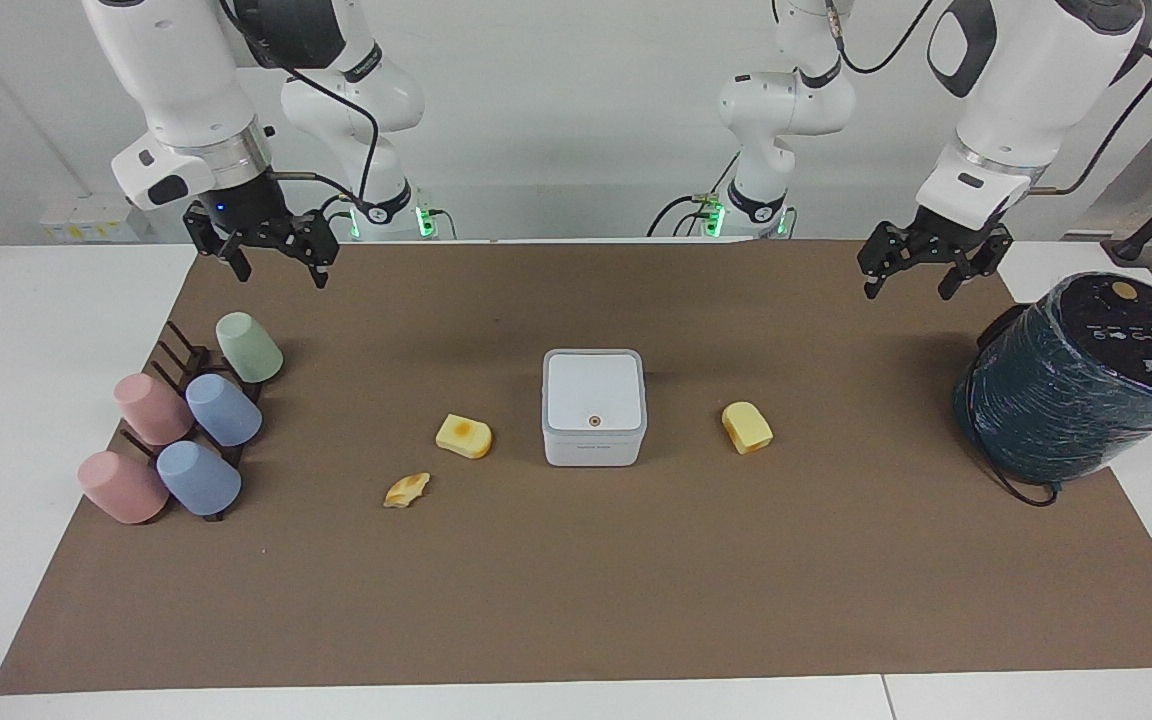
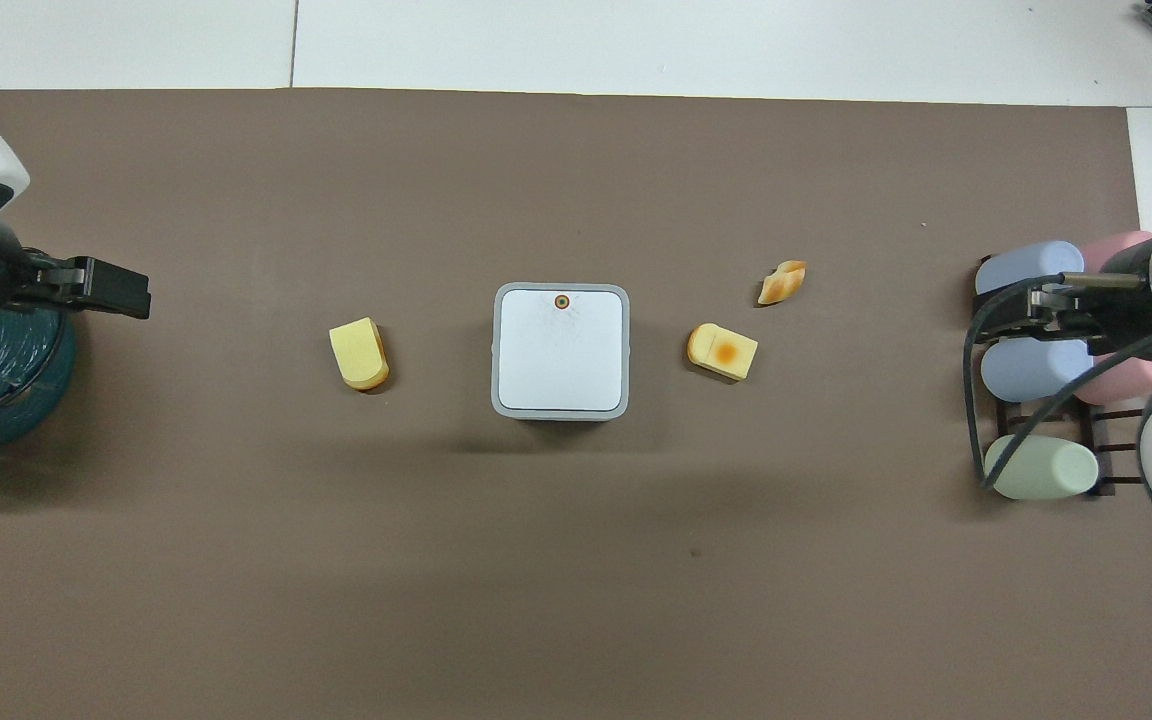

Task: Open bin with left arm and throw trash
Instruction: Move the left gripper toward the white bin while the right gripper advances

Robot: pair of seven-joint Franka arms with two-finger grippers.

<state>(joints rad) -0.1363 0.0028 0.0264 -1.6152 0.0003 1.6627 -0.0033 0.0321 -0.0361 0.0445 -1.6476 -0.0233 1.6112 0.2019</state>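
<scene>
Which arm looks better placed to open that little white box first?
Neither is clearly closer: both hang raised at opposite ends of the mat. The left end effector is assigned the closed bin; the right end effector hangs nearer two trash pieces.

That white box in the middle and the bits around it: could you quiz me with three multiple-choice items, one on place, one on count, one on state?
1. Where does the pale toasted scrap lie?
A. On the bin
B. Toward the right arm's end, farther from the robots than the bin
C. Beside the teal cylinder

2. How many pastel cups are on the rack?
A. Three
B. Five
C. Seven

3. The bin lid is:
A. Shut
B. Wide open
C. Removed

Answers: 1 B, it sits on the mat by the spotted yellow chunk. 2 B, two pink, two blue, one green. 3 A, the lid lies flat on top.
</scene>
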